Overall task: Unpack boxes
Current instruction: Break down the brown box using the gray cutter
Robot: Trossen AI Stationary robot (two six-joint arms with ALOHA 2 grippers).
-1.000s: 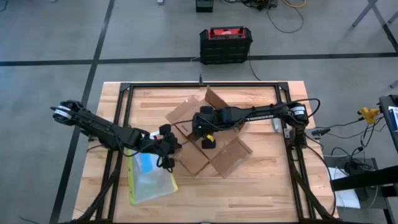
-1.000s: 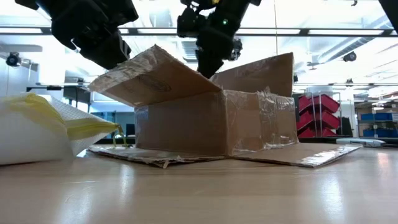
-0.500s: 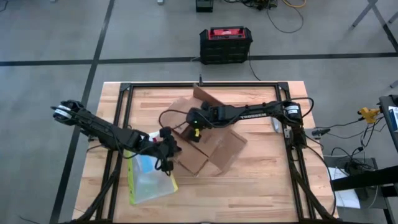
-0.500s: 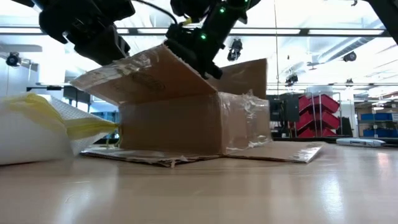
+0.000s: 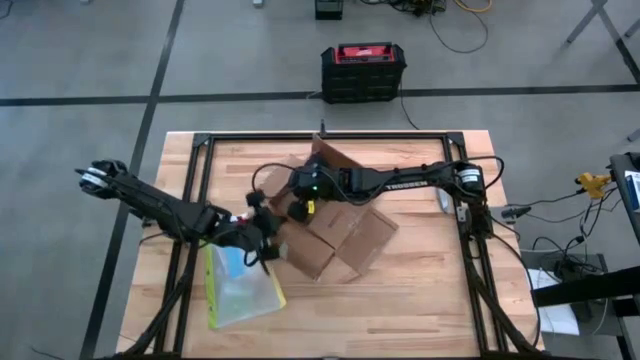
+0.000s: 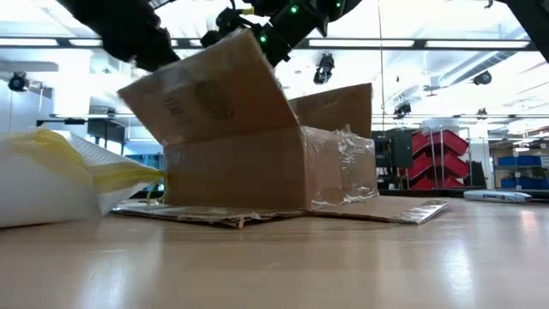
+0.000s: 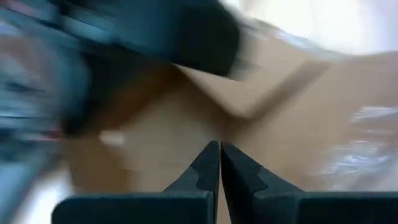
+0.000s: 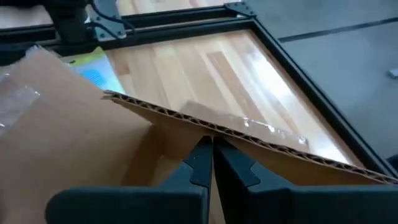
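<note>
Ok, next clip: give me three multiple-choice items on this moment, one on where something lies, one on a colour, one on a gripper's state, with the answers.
1. Where does the clear pouch lie relative to the cardboard carton in the high view?
A. On the left arm's side, toward the table's near edge
B. Inside the carton
C. On the floor beyond the table

2. What colour is the pouch's edge?
A. Red
B. Yellow-green
C. Black

3. How do the fingers of the right gripper stand?
A. Wide open
B. Shut on the pouch
C. Shut, tips together at a carton flap's edge

Answers:
1. A, the high view shows it beside the carton under the left gripper.
2. B, the low view shows a yellow-green band along it.
3. C, the right wrist view shows the tips meeting with nothing between them.
</note>
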